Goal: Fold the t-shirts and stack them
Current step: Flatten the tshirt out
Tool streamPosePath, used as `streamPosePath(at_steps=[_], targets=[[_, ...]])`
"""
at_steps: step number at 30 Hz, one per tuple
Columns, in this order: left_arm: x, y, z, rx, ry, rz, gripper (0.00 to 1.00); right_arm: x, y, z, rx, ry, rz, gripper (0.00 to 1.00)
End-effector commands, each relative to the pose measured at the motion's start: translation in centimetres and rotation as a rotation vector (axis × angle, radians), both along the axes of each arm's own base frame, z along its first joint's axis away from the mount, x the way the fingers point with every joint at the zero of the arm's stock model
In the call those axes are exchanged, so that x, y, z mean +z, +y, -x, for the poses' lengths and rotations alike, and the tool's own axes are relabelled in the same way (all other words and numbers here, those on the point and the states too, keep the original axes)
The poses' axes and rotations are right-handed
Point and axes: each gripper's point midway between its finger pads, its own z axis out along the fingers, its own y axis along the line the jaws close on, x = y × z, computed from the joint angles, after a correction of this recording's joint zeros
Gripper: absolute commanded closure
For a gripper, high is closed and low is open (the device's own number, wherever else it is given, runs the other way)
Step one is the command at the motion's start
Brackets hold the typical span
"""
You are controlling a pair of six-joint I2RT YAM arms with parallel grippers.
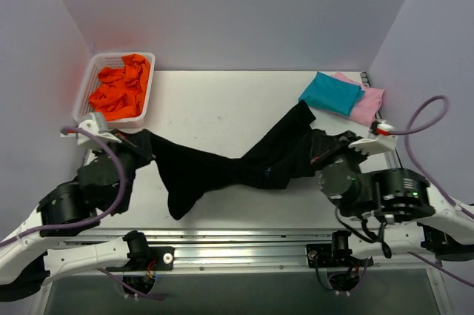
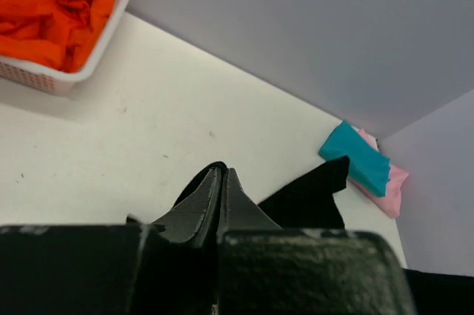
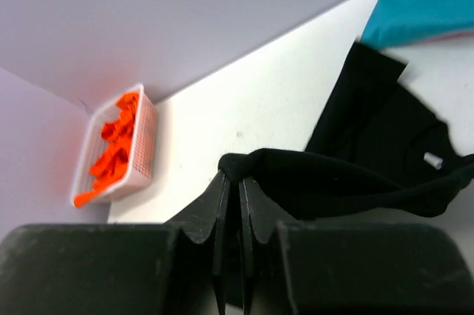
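The black t-shirt [image 1: 222, 170] is bunched into a long band across the front of the table, held up at both ends. My left gripper [image 1: 145, 146] is shut on its left end, and a sliver of black cloth shows at the pressed-together tips [image 2: 221, 174]. My right gripper [image 1: 317, 149] is shut on a fold of the same shirt [image 3: 238, 173], which trails off to the left. One loose flap points toward the back right. A folded teal t-shirt [image 1: 331, 93] lies on a folded pink t-shirt [image 1: 370, 104] at the back right corner.
A white mesh basket [image 1: 123, 55] of crumpled orange cloth [image 1: 118, 89] stands at the back left corner. Pale walls close in the table on three sides. A metal rail with the arm bases runs along the near edge.
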Motion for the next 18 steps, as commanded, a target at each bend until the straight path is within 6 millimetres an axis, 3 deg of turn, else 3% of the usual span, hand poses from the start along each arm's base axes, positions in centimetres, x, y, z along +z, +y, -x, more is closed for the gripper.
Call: streamPosePath(at_steps=[1,6,9,11,12,14,17,18], targets=[[4.8,3.6,0.6,0.06,-0.085,-0.052,0.98,4.6,-5.2,-0.4,-0.117,-0.119,0.118,1.0],[10.0,8.1,1.8,0.114,-0.157,-0.07,0.98,10.0,-10.5,0.1,-0.196,-0.167,0.019,1.0],[13.4,10.0,2.6,0.101,-0.232,-0.029,0.98,12.1,-12.6,0.4,-0.187,-0.166,0.021,1.0],[15.0,11.1,3.1,0.098,-0.261,-0.011,0.98,13.0,-12.5,0.5,-0.127,-0.186,0.017,1.0],[15.6,11.5,3.2,0.1,-0.27,-0.001,0.98,14.0,-12.7,0.5,-0.112,-0.212,-0.064,1.0],[17.2,11.7,3.5,0.077,-0.305,0.029,0.98,15.4,-12.2,0.6,-0.049,-0.261,-0.005,1.0],[19.0,11.4,3.4,0.076,-0.341,0.006,0.98,18.8,-10.8,0.4,-0.016,-0.319,0.037,1.0],[19.8,11.5,3.4,0.084,-0.353,0.003,0.98,19.7,-8.8,0.1,-0.016,-0.326,0.064,1.0]])
